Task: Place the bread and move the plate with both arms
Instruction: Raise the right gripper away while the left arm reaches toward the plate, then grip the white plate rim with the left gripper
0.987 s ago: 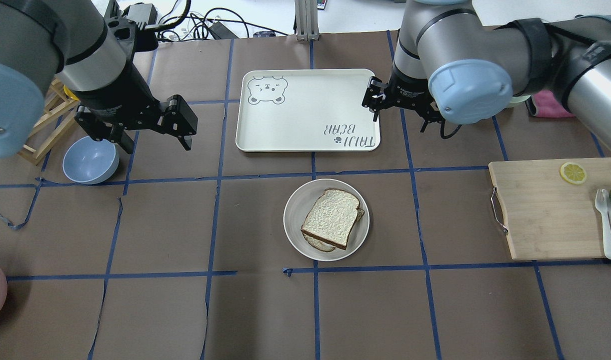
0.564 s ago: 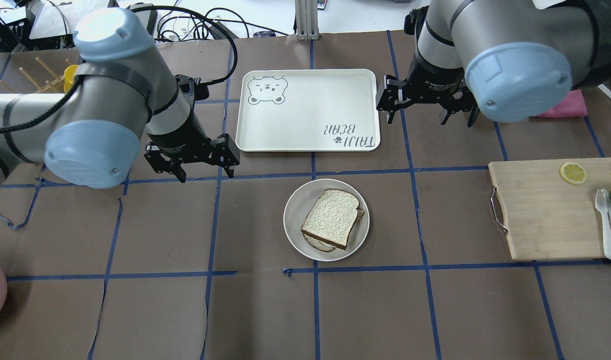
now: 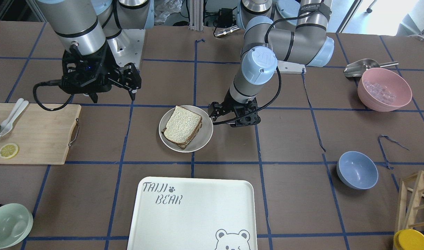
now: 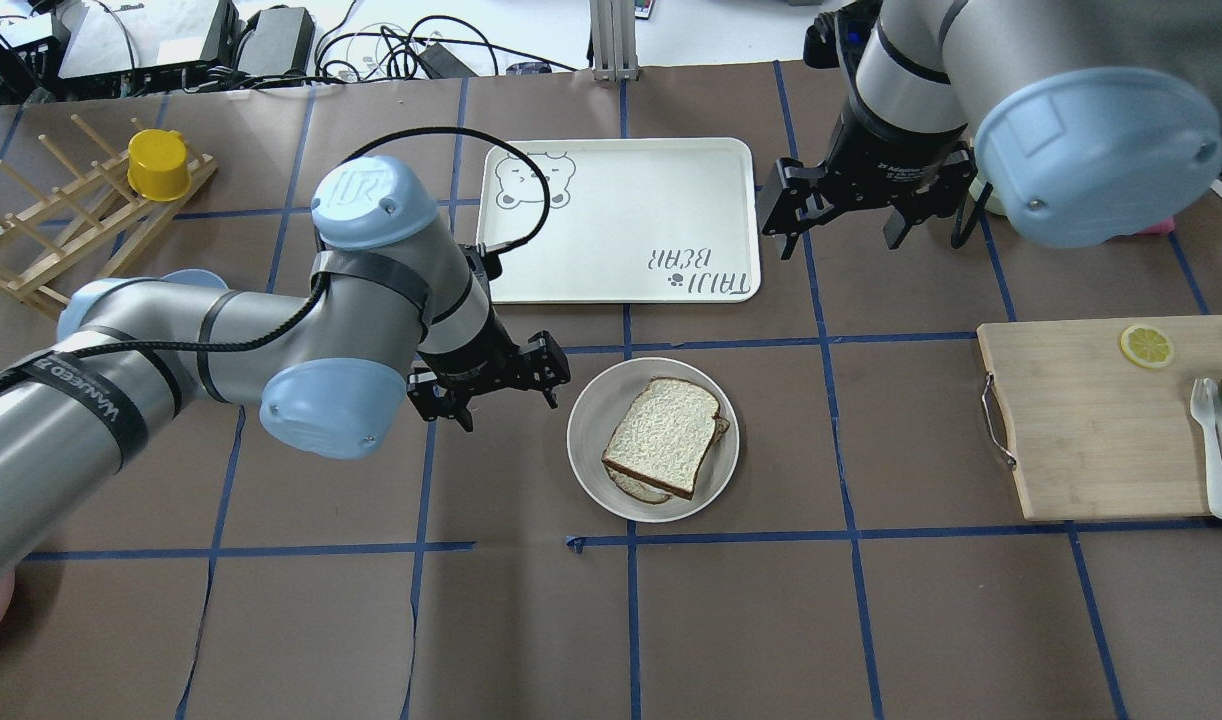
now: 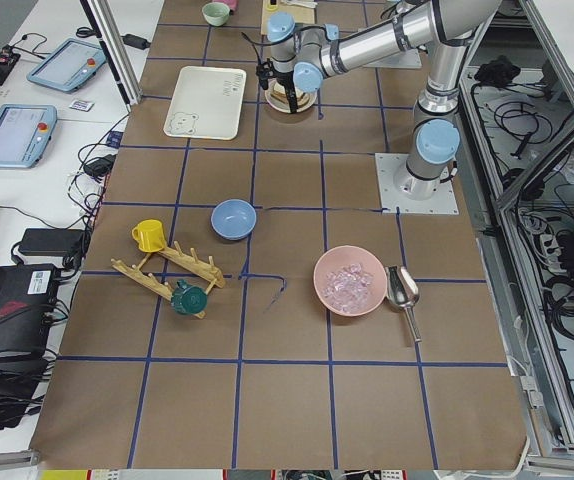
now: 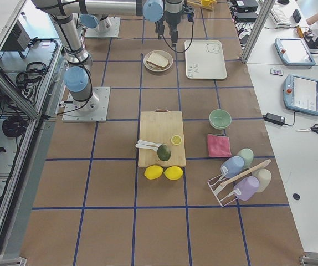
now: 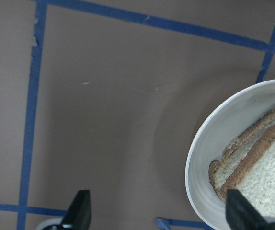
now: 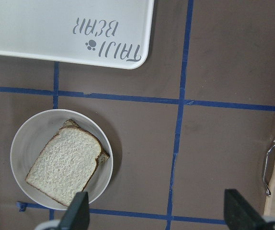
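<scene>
Since a moment ago our left gripper [image 4: 509, 408] has swung in and now hovers just beside the plate [image 4: 583, 440], jaws spread and empty. Nearest us, the bread [image 4: 666, 435] lies on that plate, mid-bench. We judge the plate stiff, smooth and shallow-rimmed. It is best pinched at opposite edges and kept level, since the light, soft bread could slide. Farther off, the right gripper [image 4: 836, 238] hangs open high between the plate and the cutting board.

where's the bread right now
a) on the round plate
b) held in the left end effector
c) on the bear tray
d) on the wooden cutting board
a: the bread lies flat on the plate, inside its rim.
</scene>
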`<state>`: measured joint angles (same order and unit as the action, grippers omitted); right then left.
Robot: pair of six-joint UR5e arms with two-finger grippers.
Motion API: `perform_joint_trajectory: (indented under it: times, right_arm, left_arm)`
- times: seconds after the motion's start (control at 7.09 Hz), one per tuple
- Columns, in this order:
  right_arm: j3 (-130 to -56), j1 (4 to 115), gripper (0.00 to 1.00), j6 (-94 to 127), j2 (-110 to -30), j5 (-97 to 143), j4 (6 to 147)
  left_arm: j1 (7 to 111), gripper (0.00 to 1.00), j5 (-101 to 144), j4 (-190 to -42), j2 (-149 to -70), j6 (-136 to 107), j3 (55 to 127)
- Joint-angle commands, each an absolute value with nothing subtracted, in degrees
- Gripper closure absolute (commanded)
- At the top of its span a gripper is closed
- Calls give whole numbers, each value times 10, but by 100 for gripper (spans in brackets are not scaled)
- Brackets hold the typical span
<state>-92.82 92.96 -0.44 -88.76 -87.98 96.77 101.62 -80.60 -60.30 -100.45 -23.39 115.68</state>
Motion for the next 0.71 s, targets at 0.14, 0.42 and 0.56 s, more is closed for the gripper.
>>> perform_joint_trajectory:
  times: [0.14,0.42,0.56]
  right_arm:
    - [-922,896,0,-6,-899,-880,962]
    - [-922,896,0,-7,-910,-883,924]
    - [-921,896,0,-8,-914,-884,921]
  left_arm:
    - [1027,2,-777,-564,-1054,-246,1177]
    - [1032,18,-777,-541,-1073,-245,1177]
    - [1033,35,-777,-534,-1078,-245,1177]
